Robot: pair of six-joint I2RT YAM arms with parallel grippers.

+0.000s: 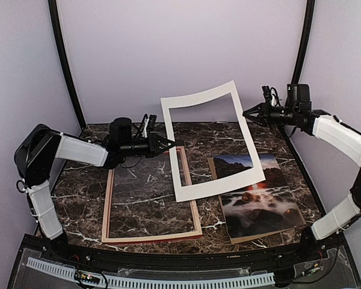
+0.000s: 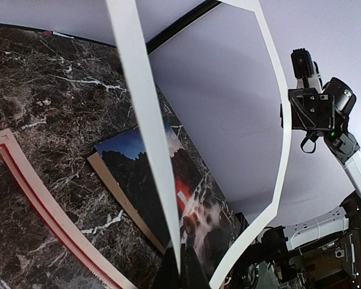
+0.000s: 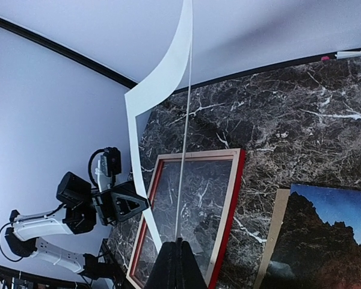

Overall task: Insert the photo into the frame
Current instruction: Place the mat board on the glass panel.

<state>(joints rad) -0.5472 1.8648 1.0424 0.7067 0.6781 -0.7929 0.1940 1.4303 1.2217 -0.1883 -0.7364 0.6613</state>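
The white mat border (image 1: 198, 98) is held up off the table by both arms. My left gripper (image 1: 170, 144) is shut on its left edge, and my right gripper (image 1: 247, 112) is shut on its right edge. The mat's lower band hangs over the frame's right rail and the photo's corner. The frame (image 1: 150, 236) lies flat at left-centre, pale wood side up. The photo (image 1: 265, 205) lies on a brown backing board (image 1: 246, 239) at the right. In the left wrist view my left gripper (image 2: 179, 265) pinches the mat (image 2: 144, 102) in front of the photo (image 2: 192, 192). In the right wrist view my right gripper (image 3: 180, 244) grips the mat (image 3: 162, 78) edge-on above the frame (image 3: 227, 215).
The dark marble tabletop (image 1: 78, 198) is walled in by pale purple panels on three sides. Black corner poles (image 1: 66, 66) stand at the back left and back right. A cable rail (image 1: 168, 282) runs along the near edge between the arm bases.
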